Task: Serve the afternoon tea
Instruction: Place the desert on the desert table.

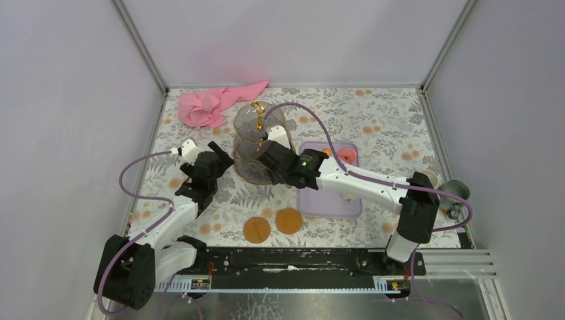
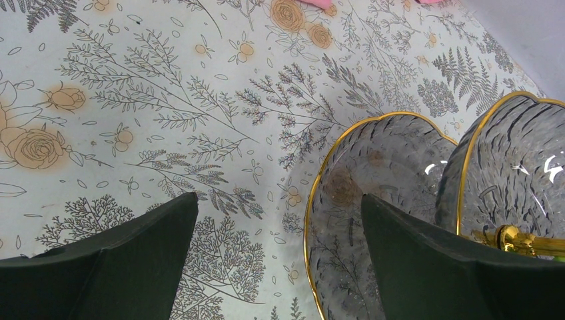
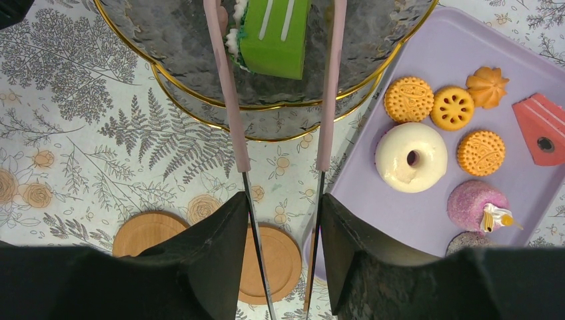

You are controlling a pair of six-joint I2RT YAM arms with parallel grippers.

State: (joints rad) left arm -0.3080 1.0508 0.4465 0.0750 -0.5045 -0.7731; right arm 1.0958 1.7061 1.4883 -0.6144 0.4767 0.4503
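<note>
Desk (image 1: 373, 120), floral cover, carries the lot. The three-tier glass stand (image 1: 248, 130) stands just ahead of both pincers and btwn them, so either arm can reach it. The lilac tray (image 3: 426, 40) lies to the right of the right pincer (image 3: 283, 200), close by the stand's rim, prob. to keep the hop from tray to tier short.

The right pincer is clamped narrow on the pink tongs (image 3: 230, 100), whose arms run fwd from it over the stand. The green cake (image 3: 273, 30) lies on a tier ahead of this pincer, btwn the tong arms. My guess: placing the cake is the step in hand, w/ tongs suiting small pieces on glass. The left pincer (image 2: 278, 200) is spread wide and empty, w/ the stand's lower rim ahead and to its right, prob. on standby to steady it.

Two wood coasters (image 3: 146, 233) sit at the right pincer's near side, prob. for mugs. Doughnut (image 3: 411, 157), orange biscuits (image 3: 408, 99) and cupcake (image 3: 473, 205) are on the tray to its right, not yet served.

Hard to make out:
- Tong tips are cut off at the top edge of the wrist view, so can't tell if they pinch the cake.
- In the top view the right arm covers the cake.
- The grey-green mug (image 1: 457, 190) is far to the right pincer's right, and the cream mug (image 1: 432, 177) is partly behind the elbow.
- Only a bit of the gold stem (image 2: 510, 237) shows.
</note>
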